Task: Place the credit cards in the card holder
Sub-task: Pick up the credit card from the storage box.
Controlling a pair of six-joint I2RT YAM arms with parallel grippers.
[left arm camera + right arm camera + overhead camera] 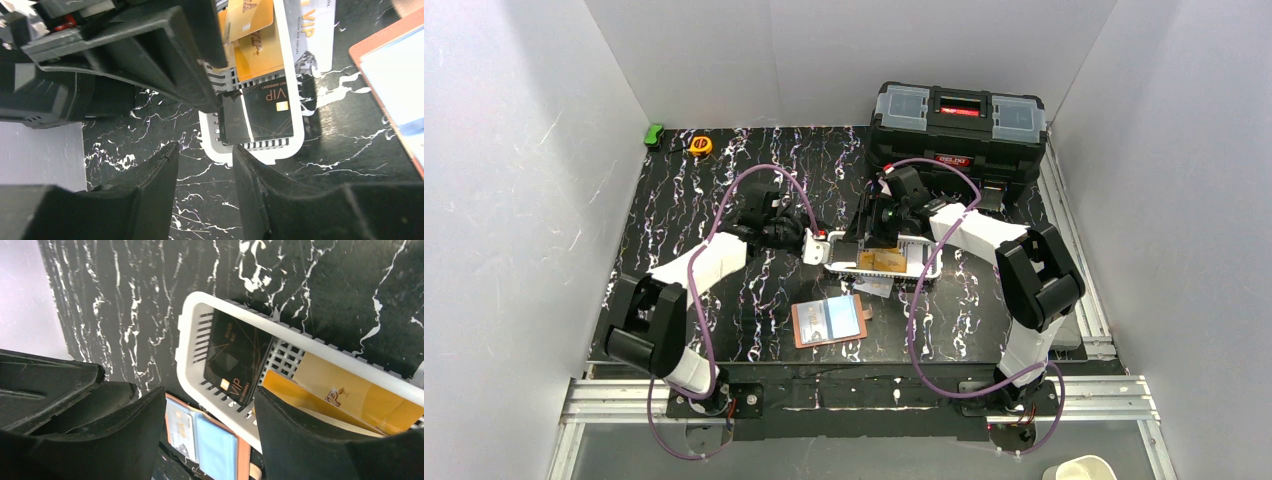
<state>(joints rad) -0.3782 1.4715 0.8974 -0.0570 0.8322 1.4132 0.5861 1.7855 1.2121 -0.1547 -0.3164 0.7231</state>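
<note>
A white slotted basket (924,270) holds a black credit card (260,115) and orange credit cards (255,50). A pale card (315,30) lies partly under the basket's near side. The salmon card holder (802,325) lies open in front of the basket, with a pale card (182,425) and a light blue card (217,445) on it. My left gripper (817,247) is at the basket's left end, its fingers (170,165) open over bare table. Over the basket's left part hangs my right gripper (876,232), open with nothing between its fingers (270,410).
A black toolbox (957,125) stands right behind the basket. An orange tape measure (700,146) and a small green object (654,134) sit at the back left corner. White walls enclose the table on three sides.
</note>
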